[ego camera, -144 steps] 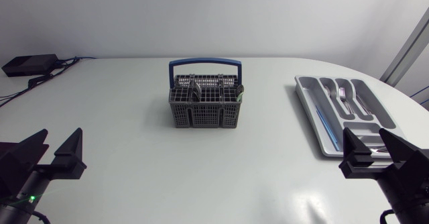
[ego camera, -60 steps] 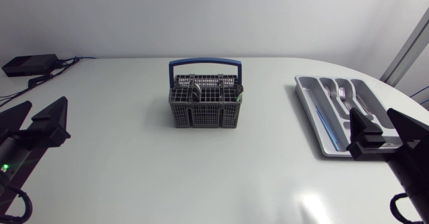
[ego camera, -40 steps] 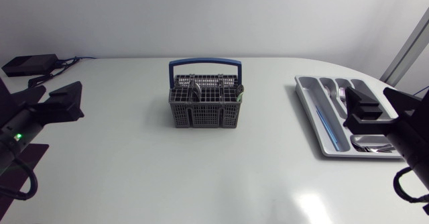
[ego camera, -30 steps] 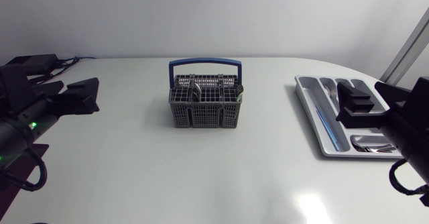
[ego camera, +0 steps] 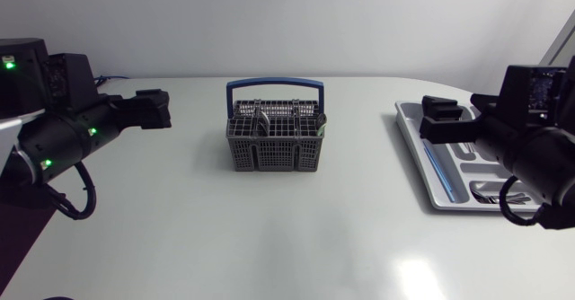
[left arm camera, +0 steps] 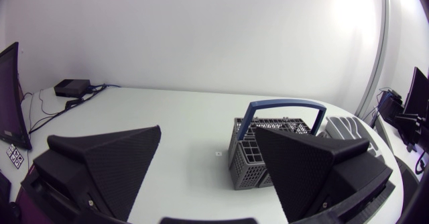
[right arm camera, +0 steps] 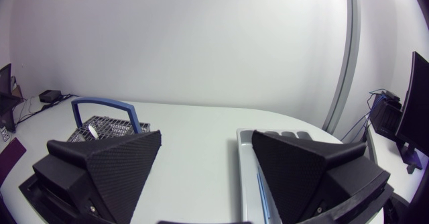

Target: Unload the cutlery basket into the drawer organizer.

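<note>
Here I held left gripper (left arm camera: 208, 131) and right gripper (right arm camera: 206, 137) spread wide, empty, flanking the cutlery basket (ego camera: 274, 153). The drawer organizer (ego camera: 416, 131) lay right of it.

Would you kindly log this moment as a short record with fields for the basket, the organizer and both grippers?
cutlery basket: centre of the table, upright, blue handle up, cutlery inside
drawer organizer: right of the basket, some pieces already in it
left gripper: open, empty, left of the basket, apart from it
right gripper: open, empty, over the organizer
task state: unloading not yet finished
</note>
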